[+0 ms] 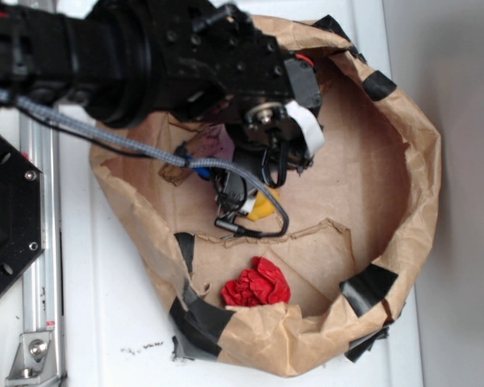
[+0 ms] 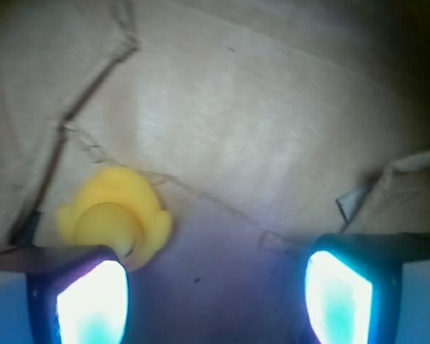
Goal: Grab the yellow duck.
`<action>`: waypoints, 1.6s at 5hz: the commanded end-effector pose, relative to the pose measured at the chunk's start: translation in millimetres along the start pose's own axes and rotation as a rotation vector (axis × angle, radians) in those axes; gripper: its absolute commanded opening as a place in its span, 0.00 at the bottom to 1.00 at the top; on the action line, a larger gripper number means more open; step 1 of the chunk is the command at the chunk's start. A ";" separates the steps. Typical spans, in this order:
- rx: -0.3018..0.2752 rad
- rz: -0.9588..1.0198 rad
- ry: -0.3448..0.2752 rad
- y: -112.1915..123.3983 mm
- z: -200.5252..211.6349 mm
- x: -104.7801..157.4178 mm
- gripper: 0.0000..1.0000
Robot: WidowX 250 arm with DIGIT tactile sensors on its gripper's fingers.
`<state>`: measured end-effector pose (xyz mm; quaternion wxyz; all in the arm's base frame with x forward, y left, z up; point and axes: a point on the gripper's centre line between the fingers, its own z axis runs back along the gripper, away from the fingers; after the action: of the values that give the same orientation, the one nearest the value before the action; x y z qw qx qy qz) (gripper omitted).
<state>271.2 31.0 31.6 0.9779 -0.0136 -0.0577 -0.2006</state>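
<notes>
Presently the claw [image 2: 213, 301] gapes apart, yellow duck [image 2: 115, 218] at one finger's edge.

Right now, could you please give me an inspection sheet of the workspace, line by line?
Surface: crumpled brown paper nest patched with black tape, lying on a white table.
Job's things: yellow duck on the paper floor, against the inner edge of one finger rather than centred in the gap.
Clutter: crumpled red paper wad near the nest's rim.
Grippers: gripper low over the paper, jaws wide apart, nothing held.
Cables: grey braided cable running along the arm into the nest.
Surroundings: black plate and metal rail beside the nest.
</notes>
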 end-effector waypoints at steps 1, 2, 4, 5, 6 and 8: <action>-0.037 -0.092 -0.037 -41.3 -23.5 19.8 1.00; -0.063 -0.153 -0.051 -67.6 -24.4 22.3 1.00; -0.049 -0.144 -0.135 -64.5 -10.3 38.9 1.00; -0.050 -0.136 -0.132 -58.7 -13.3 44.3 1.00; -0.047 -0.148 -0.126 -59.3 -16.4 44.8 1.00; -0.066 -0.138 -0.106 -57.6 -12.7 39.5 0.00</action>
<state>283.9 -38.0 17.7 0.9584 -0.0557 -0.0941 -0.2635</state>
